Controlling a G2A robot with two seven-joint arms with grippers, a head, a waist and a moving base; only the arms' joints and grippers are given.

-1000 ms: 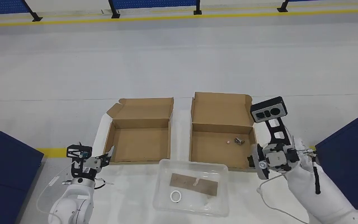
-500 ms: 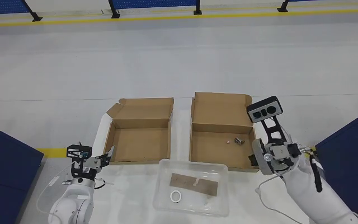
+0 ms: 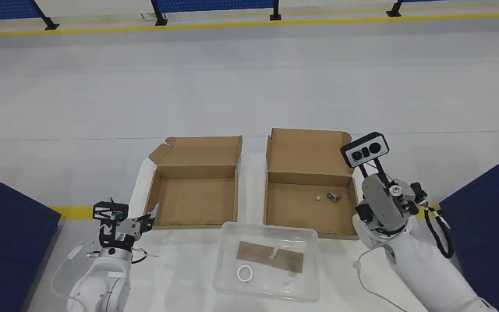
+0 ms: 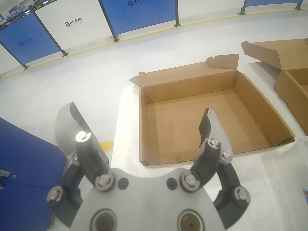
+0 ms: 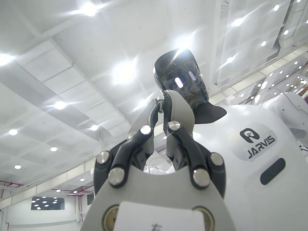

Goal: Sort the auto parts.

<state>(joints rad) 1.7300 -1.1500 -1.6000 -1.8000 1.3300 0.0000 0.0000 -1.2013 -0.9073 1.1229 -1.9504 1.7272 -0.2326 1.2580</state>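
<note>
My right gripper (image 5: 160,105) points up, away from the table, its fingers shut on a small metal part (image 5: 159,103) at their tips. In the top view this arm (image 3: 383,204) hangs by the right cardboard box (image 3: 281,212), which holds two small parts (image 3: 330,195). My left gripper (image 4: 139,111) stands open and empty at the near left corner of the empty left cardboard box (image 4: 243,86); the top view shows this gripper (image 3: 148,218) low at the table's left. A clear plastic tray (image 3: 230,285) at the front holds a white ring (image 3: 245,273) and a small pale part (image 3: 271,253).
A flat brown cardboard piece (image 3: 269,257) lies in the tray. Both boxes have their lids folded back. Blue panels (image 3: 23,226) stand close on either side of the table. Bare white table lies around the tray.
The right wrist has turned and drawn slightly left toward the right box, tilting its gripper upward. The left arm has not moved.
</note>
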